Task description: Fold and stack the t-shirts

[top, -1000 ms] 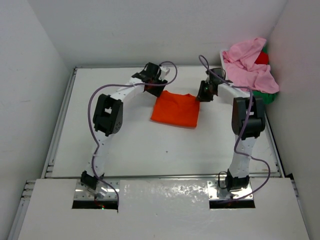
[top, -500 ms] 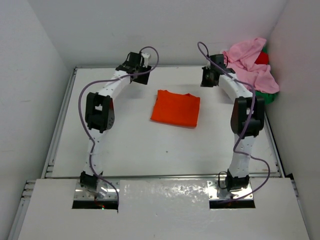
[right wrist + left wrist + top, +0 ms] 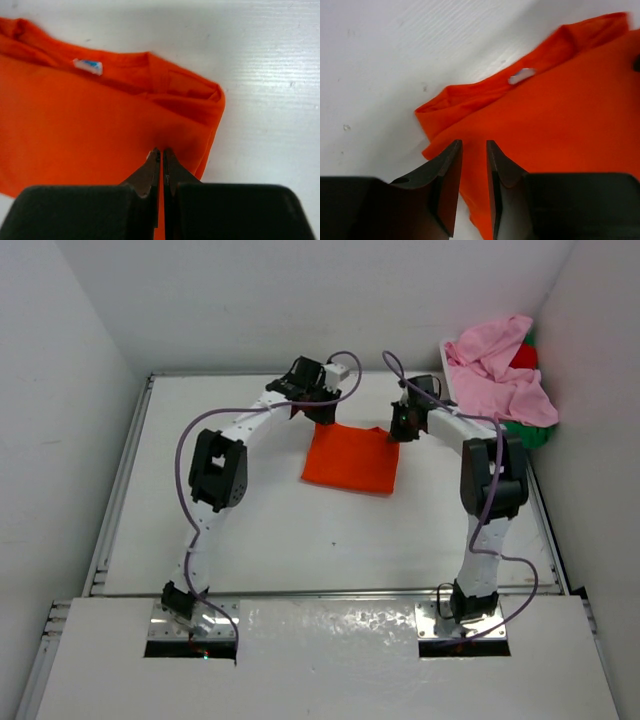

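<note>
An orange t-shirt (image 3: 350, 458) lies folded into a rectangle on the white table, its collar edge and white tag (image 3: 521, 76) at the far side. My left gripper (image 3: 318, 418) sits at the shirt's far left corner. Its jaws (image 3: 472, 142) stand a narrow gap apart, with orange cloth (image 3: 560, 115) showing between and beneath them. My right gripper (image 3: 400, 432) is at the far right corner, shut with its tips (image 3: 161, 150) pinched into the orange cloth (image 3: 75, 130), which puckers there. A pink t-shirt (image 3: 500, 370), a red one (image 3: 523, 357) and a green one (image 3: 530, 432) are heaped at the back right.
The heap of shirts rests on a white basket (image 3: 447, 348) in the back right corner, close behind my right arm. White walls enclose the table on the left, back and right. A raised rail (image 3: 120, 480) runs along the left edge.
Both arms swung away to the back, then came down again onto the orange shirt's far corners. The right jaws have shut and the left jaws have narrowed.
</note>
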